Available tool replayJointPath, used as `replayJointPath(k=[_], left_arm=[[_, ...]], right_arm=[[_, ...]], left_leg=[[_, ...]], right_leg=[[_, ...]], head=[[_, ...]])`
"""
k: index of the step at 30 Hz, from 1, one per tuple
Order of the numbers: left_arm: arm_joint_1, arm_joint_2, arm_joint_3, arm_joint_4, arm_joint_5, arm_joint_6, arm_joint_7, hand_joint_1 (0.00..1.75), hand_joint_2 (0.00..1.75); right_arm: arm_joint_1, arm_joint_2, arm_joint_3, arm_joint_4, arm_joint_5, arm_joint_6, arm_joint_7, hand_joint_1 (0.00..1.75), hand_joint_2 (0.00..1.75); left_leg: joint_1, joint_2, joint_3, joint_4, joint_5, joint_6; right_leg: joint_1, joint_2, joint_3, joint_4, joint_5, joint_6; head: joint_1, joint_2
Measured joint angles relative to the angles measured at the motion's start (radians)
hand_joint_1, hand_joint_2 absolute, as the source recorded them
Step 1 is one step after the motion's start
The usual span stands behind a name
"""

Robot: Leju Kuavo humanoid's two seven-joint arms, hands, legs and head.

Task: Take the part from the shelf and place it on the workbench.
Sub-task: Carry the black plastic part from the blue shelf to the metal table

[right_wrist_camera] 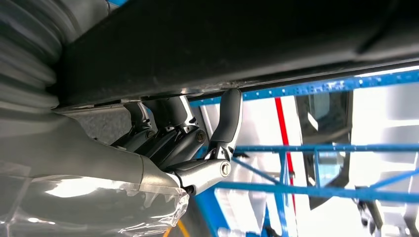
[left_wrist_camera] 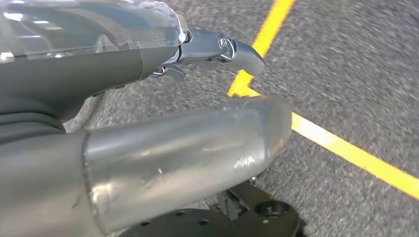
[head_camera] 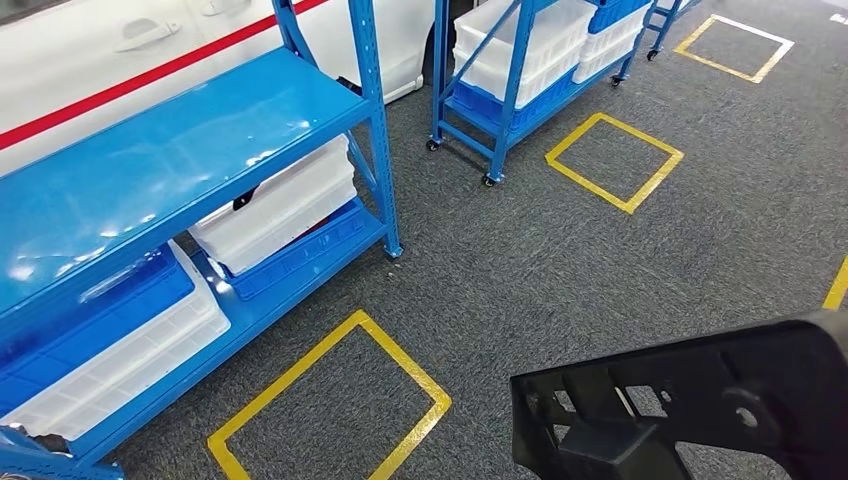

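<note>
The black plastic part sits at 5 o'clock in the head view, above grey carpet. The right hand grips it, fingers pressed against its underside. The left hand holds nothing, fingers apart.

Bright overhead glare, blurred wrist views

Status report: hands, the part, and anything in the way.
Right hand grips the black part from beneath. Left hand open, holding nothing. Part off the shelf, above carpet. Workbench not visible; nothing blocking ahead.
</note>
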Motion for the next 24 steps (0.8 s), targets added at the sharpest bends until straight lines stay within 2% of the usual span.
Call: replayJointPath(k=[1, 3, 4, 5, 7, 8, 9, 10, 11, 13, 15, 16, 18, 19, 20, 21, 22, 23, 24], left_arm=[[0.001, 0.001, 0.0, 0.0, -0.002, 0.0, 0.0, 0.0, 0.0], [0.0, 0.001, 0.0, -0.001, -0.004, 0.001, 0.0, 0.0, 0.0], [-0.001, 0.0, 0.0, -0.001, -0.005, 0.001, 0.0, 0.0, 0.0], [-0.002, 0.0, 0.0, -0.001, -0.005, 0.001, 0.0, 0.0, 0.0], [0.001, 0.0, -0.001, -0.001, -0.005, 0.001, 0.0, 0.0, 0.0], [0.003, 0.0, 0.0, -0.001, -0.005, 0.001, 0.0, 0.0, 0.0], [0.005, 0.0, 0.0, -0.001, -0.005, 0.001, 0.0, 0.0, 0.0], [0.006, 0.0, 0.0, -0.001, -0.004, 0.001, -0.002, 0.0, 0.0], [0.006, 0.0, 0.0, -0.001, -0.004, 0.001, -0.003, 0.0, 0.0], [0.005, 0.0, 0.0, -0.001, -0.004, -0.001, -0.008, 0.0, 0.0], [0.006, -0.001, 0.0, -0.002, -0.004, -0.002, -0.013, 0.0, 0.0], [0.006, -0.001, 0.0, -0.002, -0.004, -0.002, -0.015, 0.0, 0.0], [0.003, -0.002, 0.0, -0.002, -0.004, -0.005, -0.022, 0.0, 0.0], [0.001, -0.002, 0.0, -0.002, -0.003, -0.005, -0.024, 0.0, 0.0], [-0.001, -0.003, 0.001, -0.002, 0.0, -0.003, -0.025, 0.0, 0.0], [-0.003, -0.004, 0.002, -0.003, 0.005, 0.0, -0.023, 0.0, 0.0], [-0.006, -0.004, 0.004, -0.003, 0.009, 0.004, -0.019, 0.0, 0.0], [-0.008, -0.005, 0.005, -0.003, 0.013, 0.007, -0.015, 0.0, 0.0], [-0.011, -0.005, 0.006, -0.003, 0.015, 0.008, -0.011, 0.0, 0.0]], right_arm=[[0.003, 0.001, 0.002, -0.004, -0.001, -0.003, 0.0, 1.75, 1.75], [0.011, 0.002, 0.006, -0.013, -0.001, -0.006, 0.0, 1.75, 1.75], [0.015, 0.002, 0.007, -0.017, -0.001, -0.007, 0.0, 1.75, 1.75], [0.017, 0.002, 0.007, -0.021, -0.001, -0.007, 0.0, 1.75, 1.75], [0.019, 0.002, 0.009, -0.025, -0.001, -0.008, -0.001, 1.75, 1.75], [0.019, 0.002, 0.01, -0.025, -0.001, -0.009, 0.0, 1.75, 1.75], [0.02, 0.002, 0.01, -0.025, -0.002, -0.011, 0.0, 1.75, 1.75], [0.022, 0.002, 0.01, -0.025, -0.003, -0.013, 0.0, 1.75, 1.75], [0.025, 0.002, 0.01, -0.026, -0.004, -0.014, 0.001, 1.75, 1.75], [0.03, 0.002, 0.01, -0.028, -0.004, -0.016, 0.001, 1.75, 1.75], [0.036, 0.002, 0.01, -0.032, -0.004, -0.016, 0.002, 1.75, 1.75], [0.039, 0.002, 0.01, -0.035, -0.004, -0.017, 0.002, 1.75, 1.75], [0.048, 0.002, 0.01, -0.042, -0.005, -0.019, 0.002, 1.75, 1.75], [0.052, 0.002, 0.01, -0.046, -0.004, -0.019, 0.002, 1.75, 1.75], [0.055, 0.002, 0.01, -0.049, -0.004, -0.015, 0.003, 1.75, 1.75], [0.055, 0.002, 0.012, -0.05, -0.002, -0.008, 0.006, 1.75, 1.75], [0.053, 0.003, 0.013, -0.051, 0.001, 0.0, 0.009, 1.75, 1.75], [0.051, 0.003, 0.014, -0.052, 0.003, 0.007, 0.012, 1.75, 1.75], [0.048, 0.004, 0.015, -0.052, 0.005, 0.012, 0.014, 1.75, 1.75]], left_leg=[[-0.001, -0.011, 0.009, -0.02, -0.002, 0.002], [-0.002, 0.004, 0.01, -0.035, 0.001, 0.008], [-0.001, 0.017, 0.011, -0.044, 0.005, 0.014], [0.0, 0.03, 0.012, -0.053, 0.01, 0.021], [0.0, 0.06, 0.011, -0.062, 0.017, 0.031], [-0.002, 0.075, 0.007, -0.062, 0.018, 0.034], [-0.003, 0.09, 0.003, -0.061, 0.018, 0.034], [-0.004, 0.105, 0.001, -0.06, 0.017, 0.033], [-0.004, 0.12, -0.001, -0.058, 0.016, 0.032], [-0.004, 0.145, 0.0, -0.053, 0.013, 0.026], [-0.008, 0.164, 0.001, -0.044, 0.007, 0.014], [-0.009, 0.172, 0.004, -0.041, 0.005, 0.007], [-0.009, 0.19, 0.009, -0.042, 0.006, -0.006], [-0.006, 0.185, 0.01, -0.039, 0.001, -0.012], [-0.004, 0.167, 0.005, -0.024, -0.013, -0.017], [-0.001, 0.139, -0.01, 0.011, -0.04, -0.02], [0.002, 0.106, -0.033, 0.066, -0.074, -0.022], [0.002, 0.084, -0.063, 0.134, -0.109, -0.023], [0.003, 0.073, -0.091, 0.196, -0.134, -0.024]], right_leg=[[-0.002, 0.011, -0.005, 0.001, 0.004, 0.006], [-0.005, 0.03, -0.015, 0.0, 0.012, 0.022], [-0.005, 0.019, -0.02, 0.006, 0.01, 0.027], [-0.003, -0.003, -0.032, 0.026, -0.004, 0.031], [-0.002, -0.057, -0.079, 0.122, -0.063, 0.036], [-0.004, -0.069, -0.109, 0.184, -0.095, 0.039], [-0.007, -0.074, -0.132, 0.235, -0.115, 0.043], [-0.01, -0.078, -0.14, 0.257, -0.117, 0.046], [-0.013, -0.083, -0.128, 0.242, -0.101, 0.049], [-0.018, -0.112, -0.056, 0.124, -0.045, 0.052], [-0.015, -0.148, 0.002, 0.02, -0.015, 0.046], [-0.011, -0.155, 0.01, 0.0, -0.013, 0.04], [-0.006, -0.137, 0.004, -0.004, -0.01, 0.027], [-0.007, -0.126, 0.002, -0.008, -0.006, 0.02], [-0.009, -0.116, 0.001, -0.011, -0.001, 0.013], [-0.012, -0.106, -0.001, -0.015, 0.004, 0.006], [-0.012, -0.096, -0.003, -0.016, 0.007, 0.001], [-0.011, -0.084, -0.006, -0.015, 0.009, -0.003], [-0.009, -0.071, -0.009, -0.015, 0.011, -0.004]], head=[[-0.001, 0.0], [-0.002, 0.0], [-0.001, 0.0], [0.001, 0.0], [0.005, 0.0], [0.007, 0.0], [0.008, 0.0], [0.008, 0.0], [0.008, 0.0], [0.009, 0.0], [0.007, 0.0], [0.006, 0.0], [0.003, 0.0], [0.003, 0.0], [0.001, 0.0], [-0.001, 0.0], [-0.003, 0.0], [-0.005, 0.0], [-0.006, 0.0]])
